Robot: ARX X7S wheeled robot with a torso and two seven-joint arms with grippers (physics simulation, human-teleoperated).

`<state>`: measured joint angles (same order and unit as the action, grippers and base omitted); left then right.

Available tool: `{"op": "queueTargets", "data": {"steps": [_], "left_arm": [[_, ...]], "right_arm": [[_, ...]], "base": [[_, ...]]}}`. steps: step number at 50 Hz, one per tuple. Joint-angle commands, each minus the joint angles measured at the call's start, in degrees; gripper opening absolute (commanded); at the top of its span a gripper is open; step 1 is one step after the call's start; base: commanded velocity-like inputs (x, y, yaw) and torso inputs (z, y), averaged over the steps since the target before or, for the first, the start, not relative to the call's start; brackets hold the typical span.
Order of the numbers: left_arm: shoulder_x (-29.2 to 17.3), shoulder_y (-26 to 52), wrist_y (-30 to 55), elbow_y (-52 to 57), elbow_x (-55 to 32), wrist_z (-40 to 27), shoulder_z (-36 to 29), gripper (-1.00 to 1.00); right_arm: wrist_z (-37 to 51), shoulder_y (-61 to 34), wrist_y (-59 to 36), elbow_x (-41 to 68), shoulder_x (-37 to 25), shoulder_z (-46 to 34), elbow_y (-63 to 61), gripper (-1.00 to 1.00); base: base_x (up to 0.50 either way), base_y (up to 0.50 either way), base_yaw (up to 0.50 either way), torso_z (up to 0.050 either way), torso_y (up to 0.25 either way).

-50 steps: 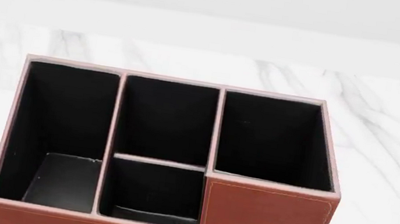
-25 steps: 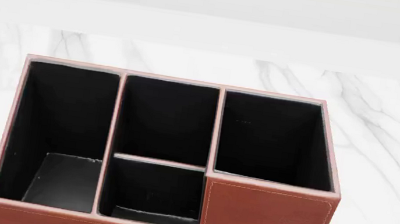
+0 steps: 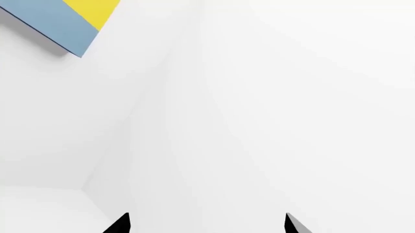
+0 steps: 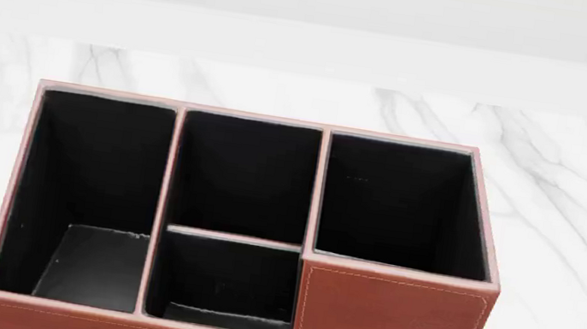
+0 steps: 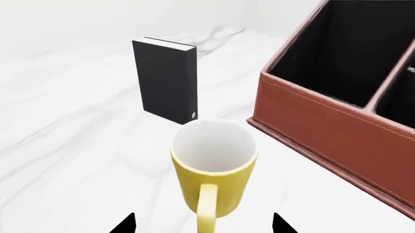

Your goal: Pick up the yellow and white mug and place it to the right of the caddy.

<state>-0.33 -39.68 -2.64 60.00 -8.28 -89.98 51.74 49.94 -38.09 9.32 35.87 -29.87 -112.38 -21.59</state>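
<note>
White marble table (image 4: 565,194) under a pale wall | left gripper (image 3: 206,224): tips spread wide, holding nothing, facing blank white | caddy (image 4: 387,324): centre of head view, compartments bare | right gripper (image 5: 203,224): spread wide, straddling the handle of the upright yellow and white mug (image 5: 214,165) near the caddy | black book (image 5: 165,80) standing beyond

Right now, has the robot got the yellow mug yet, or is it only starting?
Only starting. Nothing looks done: the yellow and white mug stands upright on the marble table, ungrasped, near the caddy and a black book. In hand: the right gripper sits open just before the mug, handle pointing between its fingertips. The left gripper holds nothing. Left: grasp, lift, and place it right of the caddy.
</note>
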Motion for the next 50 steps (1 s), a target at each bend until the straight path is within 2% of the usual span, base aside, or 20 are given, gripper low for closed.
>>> {"op": "queueTargets", "data": {"steps": [1, 23, 50], "left_arm": [[-0.2, 0.4, 0.4, 0.0, 0.5, 0.0, -0.4, 1.0], [0.0, -0.1, 0.1, 0.0, -0.1, 0.0, 0.2, 1.0], [-0.3, 1.2, 1.2, 0.0, 2.0, 0.0, -1.6, 1.0]], "right_arm": [[-3.8, 1.3, 2.5, 2.7, 1.9, 1.1, 5.5, 1.0], [-9.6, 2.7, 6.2, 7.8, 4.0, 4.2, 15.1, 1.0], [-13.8, 2.1, 5.1, 9.4, 8.6, 5.3, 20.4, 1.0]], "base": [[0.0, 0.0, 0.0, 0.0, 0.0], [0.0, 0.0, 0.0, 0.0, 0.0], [0.0, 0.0, 0.0, 0.0, 0.0]]}}
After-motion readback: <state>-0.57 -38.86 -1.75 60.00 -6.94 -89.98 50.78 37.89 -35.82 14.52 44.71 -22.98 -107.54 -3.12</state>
